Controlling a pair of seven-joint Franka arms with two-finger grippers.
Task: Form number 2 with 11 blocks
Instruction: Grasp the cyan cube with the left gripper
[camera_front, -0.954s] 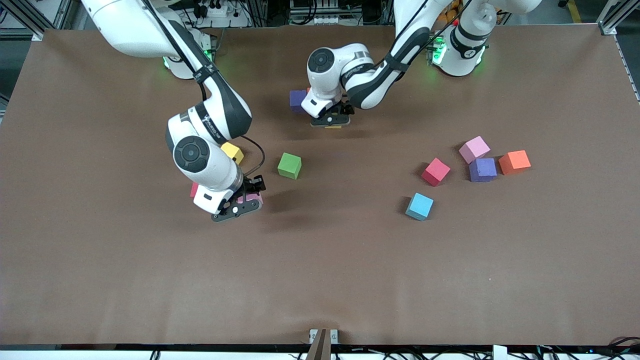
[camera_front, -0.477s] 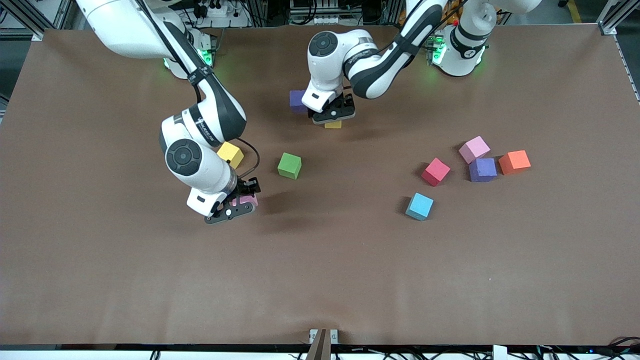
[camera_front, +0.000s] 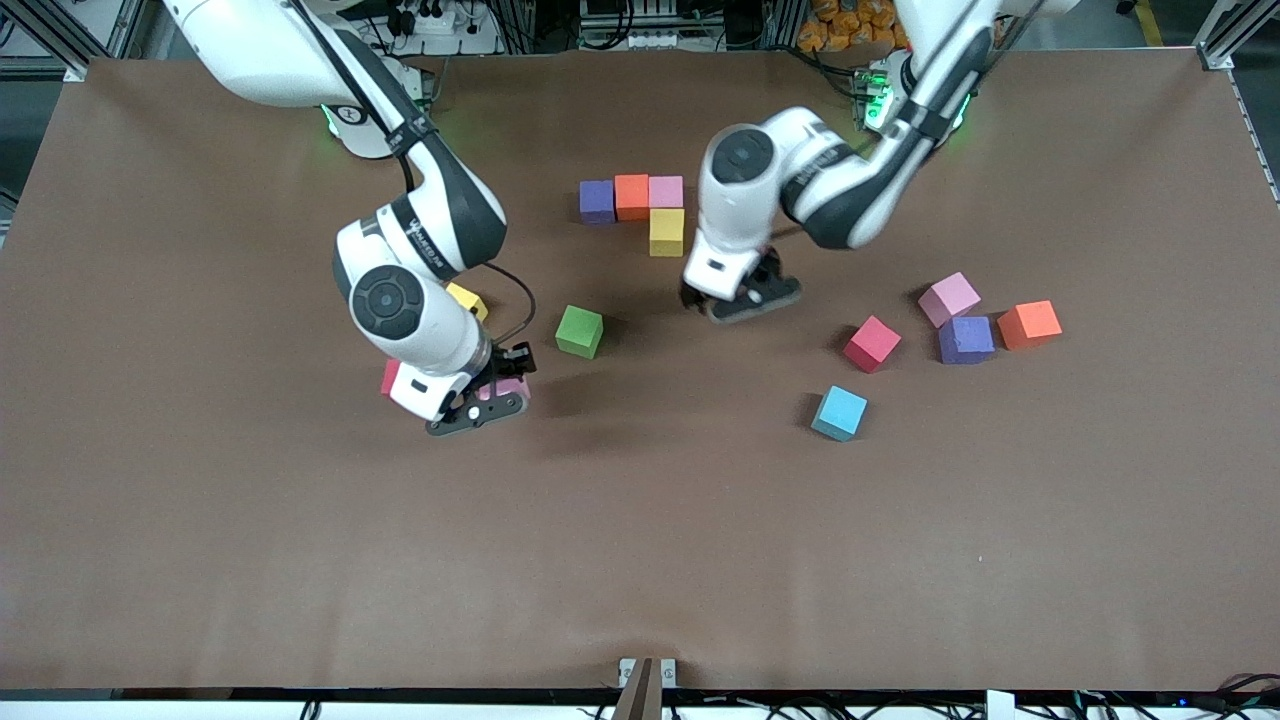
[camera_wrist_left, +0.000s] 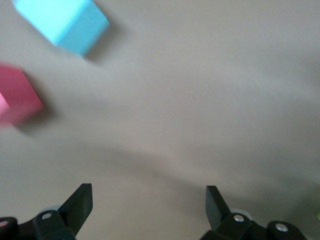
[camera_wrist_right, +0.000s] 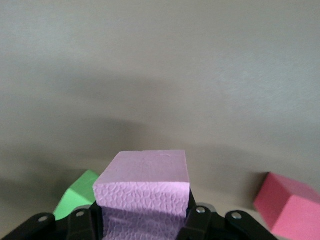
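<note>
- We see the start of the number 2 (camera_front: 640, 207) near the robots' bases at mid-table: a purple block (camera_front: 596, 201), an orange-red block (camera_front: 631, 196) and a pink block (camera_front: 666, 191) in a touching row, with a yellow block (camera_front: 667, 232) touching the pink one on the side nearer the front camera.
- Our right gripper (camera_front: 487, 403) is clamped on a pink cube (camera_wrist_right: 143, 186), well above the table toward the right arm's end; the front view shows only a sliver of that cube.
- Beside it we find a green block (camera_front: 579, 331), a second yellow block (camera_front: 465, 300) partly hidden by the arm, and a red block (camera_front: 389, 377) peeking out by the wrist.
- Our left gripper (camera_front: 742, 297) hangs empty with its fingers (camera_wrist_left: 80, 205) spread wide over bare brown table (camera_front: 640, 550), between the started digit and the loose blocks.
- Toward the left arm's end lie a red cube (camera_front: 871, 343), a blue cube (camera_front: 838, 412), a pink cube (camera_front: 948, 298), a purple cube (camera_front: 965, 339) and an orange cube (camera_front: 1028, 324); the last three sit close together.
</note>
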